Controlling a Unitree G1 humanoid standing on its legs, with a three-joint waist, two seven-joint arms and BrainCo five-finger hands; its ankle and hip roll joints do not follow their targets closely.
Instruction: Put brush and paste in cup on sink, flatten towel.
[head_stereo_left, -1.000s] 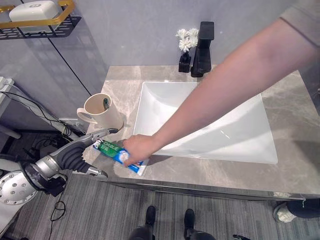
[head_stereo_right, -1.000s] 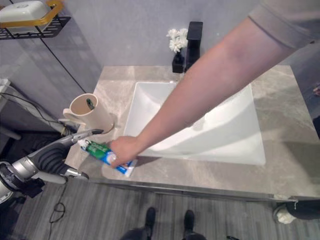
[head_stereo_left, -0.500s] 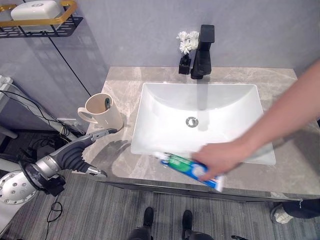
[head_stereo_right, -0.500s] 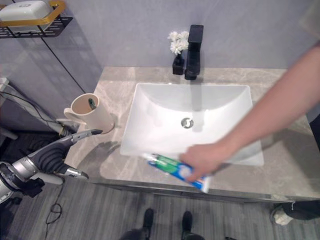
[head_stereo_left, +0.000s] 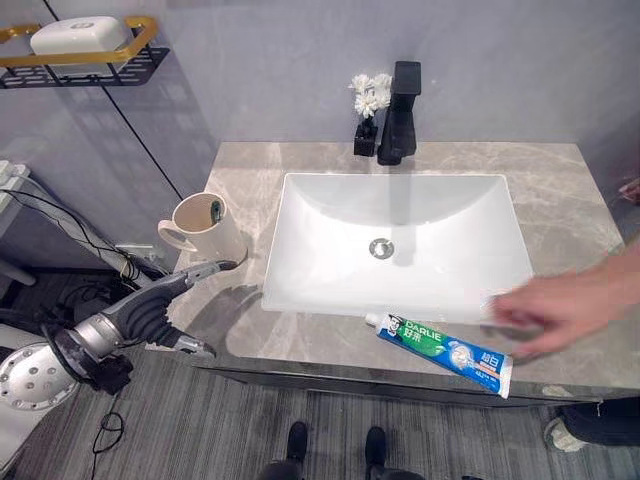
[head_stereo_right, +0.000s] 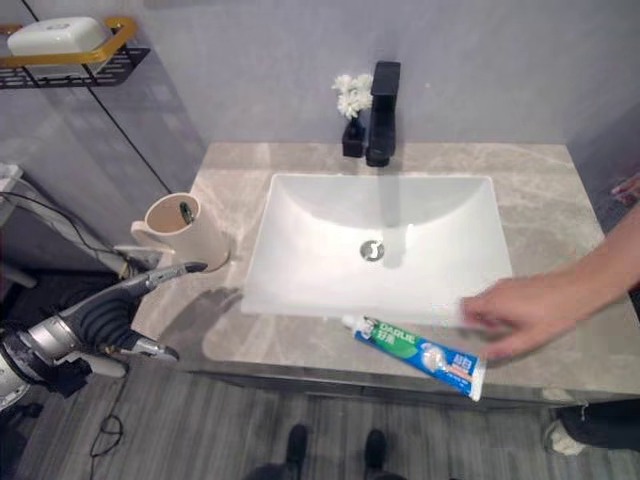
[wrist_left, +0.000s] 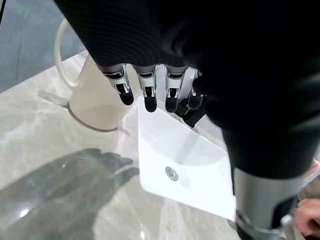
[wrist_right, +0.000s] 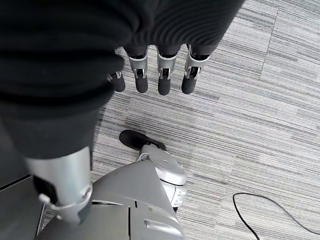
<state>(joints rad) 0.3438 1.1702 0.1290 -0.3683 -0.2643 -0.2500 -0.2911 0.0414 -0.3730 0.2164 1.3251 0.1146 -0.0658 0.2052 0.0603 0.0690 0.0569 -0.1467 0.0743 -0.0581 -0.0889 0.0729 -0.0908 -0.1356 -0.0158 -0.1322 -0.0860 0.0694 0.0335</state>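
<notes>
Grey marble counter (head_stereo_left: 250, 190): paste (head_stereo_left: 440, 345) lies on front edge w/ a person's hand (head_stereo_left: 560, 312) beside it, cup (head_stereo_left: 208, 228) far left by relaxed, empty left hand (head_stereo_left: 165, 295); right hand (wrist_right: 150, 75) hangs empty, fingers straight, so paste is best gripped mid-tube.

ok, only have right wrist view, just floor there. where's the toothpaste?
Observer: The toothpaste lies flat on the counter, in front of the sink basin, toward the robot's right.
Operator: anyone on it?
Observer: A person's hand hovers by its far right end, apparently not gripping it.
Operator: left hand?
Observer: The left hand is open and empty, beside the cup at the counter's left edge.
</notes>
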